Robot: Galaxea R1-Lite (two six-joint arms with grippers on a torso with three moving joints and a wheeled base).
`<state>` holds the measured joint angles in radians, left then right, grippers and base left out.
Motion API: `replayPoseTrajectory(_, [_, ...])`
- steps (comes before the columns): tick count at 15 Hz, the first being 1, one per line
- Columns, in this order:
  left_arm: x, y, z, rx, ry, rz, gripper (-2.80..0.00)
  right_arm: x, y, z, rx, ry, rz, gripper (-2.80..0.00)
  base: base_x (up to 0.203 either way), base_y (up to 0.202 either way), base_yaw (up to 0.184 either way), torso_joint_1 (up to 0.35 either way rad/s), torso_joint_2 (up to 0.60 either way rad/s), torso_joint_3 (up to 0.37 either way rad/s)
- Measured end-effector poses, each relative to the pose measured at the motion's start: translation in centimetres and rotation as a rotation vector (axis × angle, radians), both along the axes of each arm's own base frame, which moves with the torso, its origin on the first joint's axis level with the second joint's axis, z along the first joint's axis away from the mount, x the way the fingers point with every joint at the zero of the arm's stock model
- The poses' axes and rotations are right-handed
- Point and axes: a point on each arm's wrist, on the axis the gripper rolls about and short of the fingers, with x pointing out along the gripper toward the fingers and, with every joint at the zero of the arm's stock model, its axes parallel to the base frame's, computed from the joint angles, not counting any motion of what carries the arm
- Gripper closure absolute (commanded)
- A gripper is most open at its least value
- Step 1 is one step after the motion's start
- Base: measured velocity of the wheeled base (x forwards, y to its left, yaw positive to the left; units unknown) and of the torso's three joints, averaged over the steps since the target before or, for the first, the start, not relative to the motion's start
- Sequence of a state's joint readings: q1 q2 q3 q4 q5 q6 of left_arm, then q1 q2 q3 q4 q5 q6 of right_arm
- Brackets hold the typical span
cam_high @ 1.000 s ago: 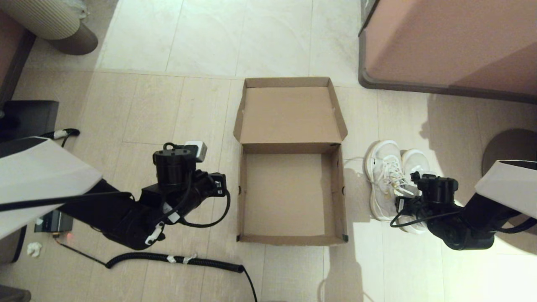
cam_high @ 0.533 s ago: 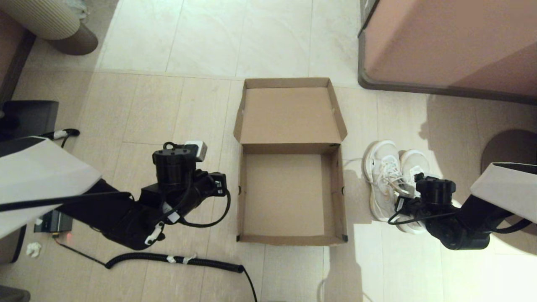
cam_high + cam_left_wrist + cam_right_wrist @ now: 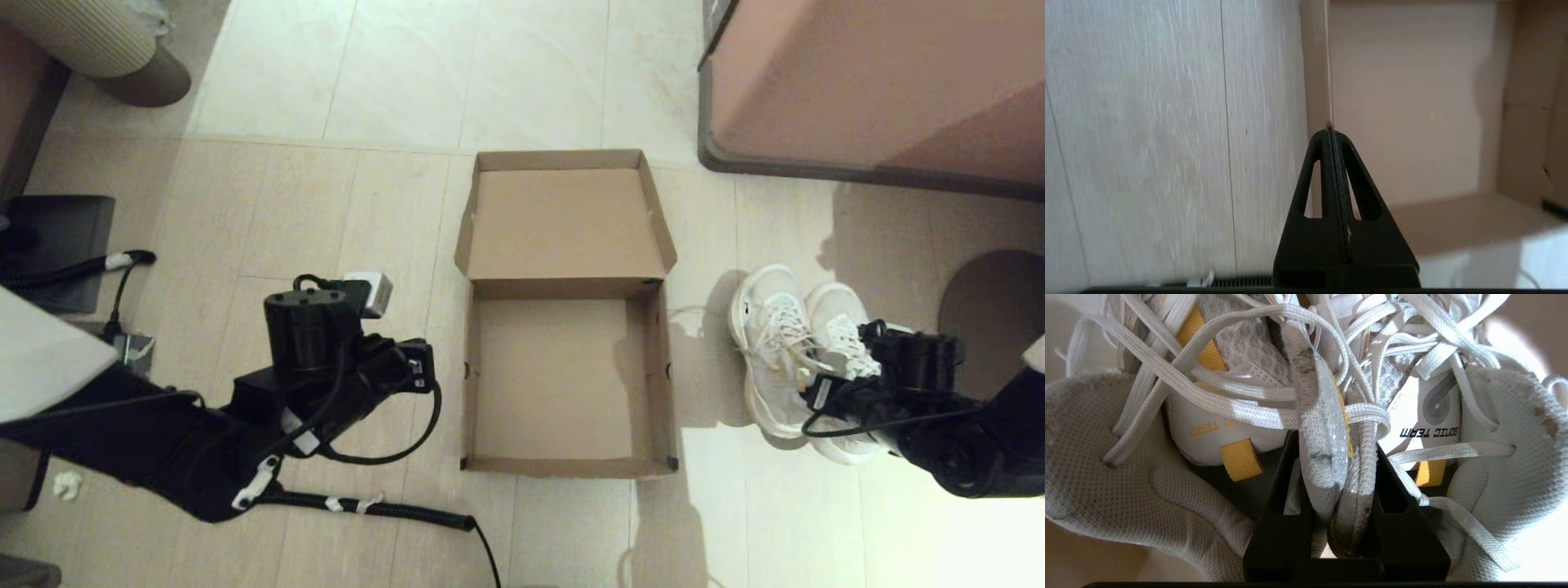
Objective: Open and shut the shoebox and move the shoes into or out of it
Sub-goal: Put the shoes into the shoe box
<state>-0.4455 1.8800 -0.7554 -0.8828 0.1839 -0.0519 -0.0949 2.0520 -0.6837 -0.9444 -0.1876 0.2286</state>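
Note:
The brown cardboard shoebox (image 3: 563,384) lies open on the floor in the head view, its lid (image 3: 563,220) flipped flat to the far side and its inside bare. The two white sneakers (image 3: 784,359) hang off the floor side by side right of the box. My right gripper (image 3: 1337,457) is shut on the shoes, pinching the inner collars of both together between its black fingers (image 3: 1396,522). My left gripper (image 3: 1331,134) is shut with nothing in it, hovering left of the box with its tip near the box's left wall (image 3: 1314,81).
A large pinkish-brown furniture block (image 3: 873,82) fills the far right. A coiled black cable (image 3: 343,506) lies on the floor near the front left. A dark device (image 3: 57,237) with a cable sits at the left edge. A round beige base (image 3: 122,57) is far left.
My right gripper has risen, and the shoes have moved up with it. My left arm has risen a little.

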Motion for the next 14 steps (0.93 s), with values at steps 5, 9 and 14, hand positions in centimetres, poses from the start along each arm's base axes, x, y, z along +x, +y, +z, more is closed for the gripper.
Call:
replayPoseTrajectory(5, [-4.3,1.8,-1.3,-0.033,0.100,-0.006,0.00,-5.3,0.8,7.7,0.093,-0.042,0.085,0.00,0.000,0.000,0.000,0.000,0.00,0.000])
replayPoseTrajectory(9, [-4.6,2.4,-1.1,-0.111,0.116,0.042,0.00,-7.6,5.8,11.7,0.138,-0.081,0.287,0.00,0.000,0.000,0.000,0.000,0.00,0.000])
replayPoseTrajectory(14, [-3.1,2.6,-0.5,-0.115,0.079,0.107,0.00,-9.7,13.6,14.0,0.125,-0.104,0.523,0.00,0.000,0.000,0.000,0.000,0.00,0.000])
